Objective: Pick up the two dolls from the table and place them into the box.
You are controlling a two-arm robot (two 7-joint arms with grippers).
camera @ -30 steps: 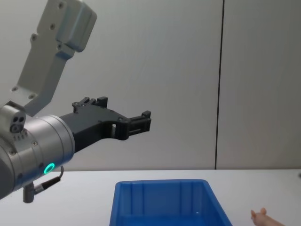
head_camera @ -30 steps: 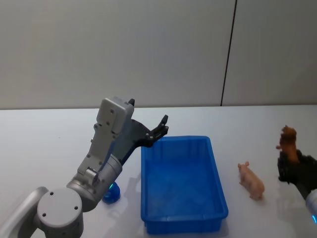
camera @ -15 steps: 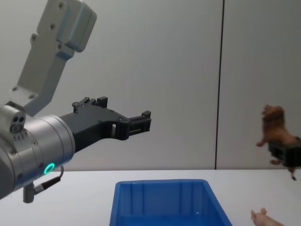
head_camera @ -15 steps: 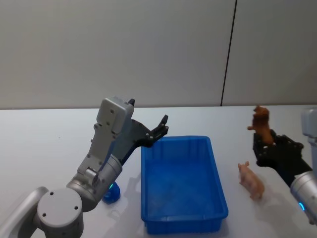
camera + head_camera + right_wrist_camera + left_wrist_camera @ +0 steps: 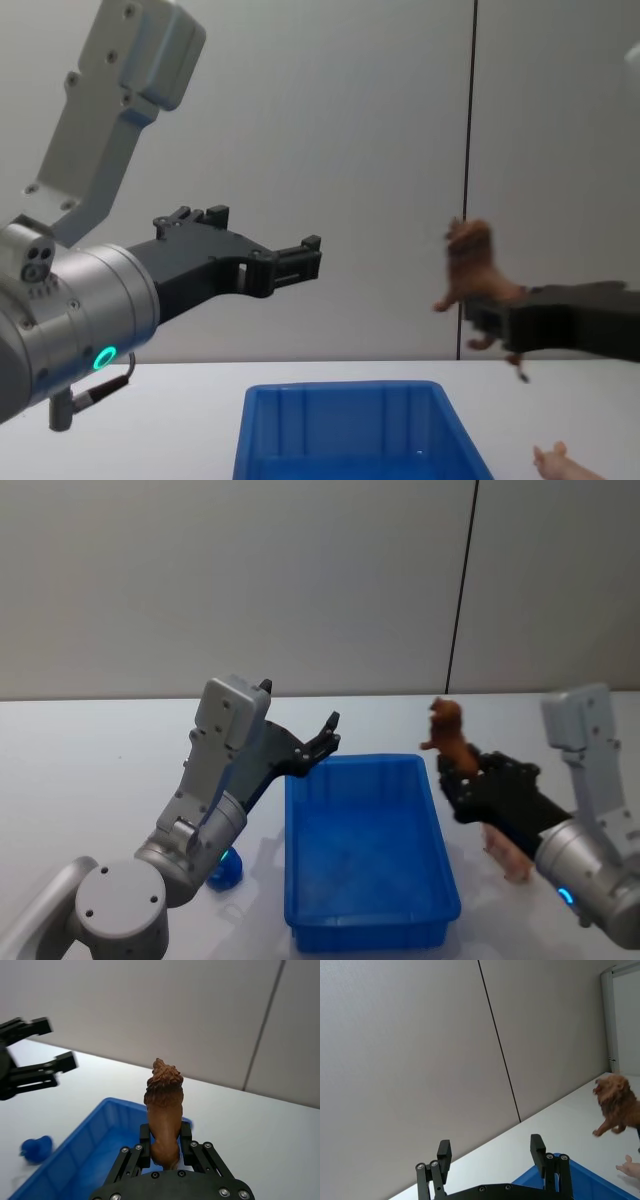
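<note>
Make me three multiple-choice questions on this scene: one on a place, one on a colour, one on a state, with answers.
1. Relative to the box, the pink doll lies: A) inside it B) on the table, to its right C) to its left.
2. The held doll, in the right pincer, is: A) brown B) green C) white.
3. The left pincer is: A) shut on a doll B) open and empty C) resting in the box.
Answers: 1 B, it lies on the tabletop past the right rim; 2 A, its body shows reddish-brown; 3 B, its fingers stand apart with nothing between.
</note>
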